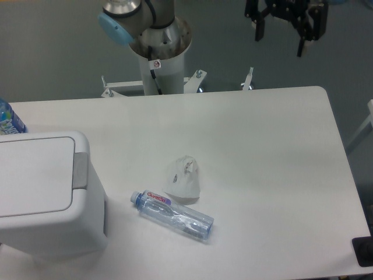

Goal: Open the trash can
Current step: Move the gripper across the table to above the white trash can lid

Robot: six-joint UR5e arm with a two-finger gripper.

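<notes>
Sitting at the near left corner of the white table (268, 146) is the trash can (49, 198), a big white box with round corners. Its flat lid (35, 175) is down, and a grey push tab (80, 170) is on the lid's right edge. The gripper (281, 36) hangs high up at the far right, above the floor behind the table. It is well apart from the trash can, on the other side of the picture. Its two black fingers point down with a wide gap between them, and nothing is in the gap. A clear water bottle (173, 214) lies on its side near the middle of the table. A small white paper wad (185, 178) sits just beside it. Behind the trash can, part of another bottle (8, 119) with a blue label peeks out at the left edge.
</notes>
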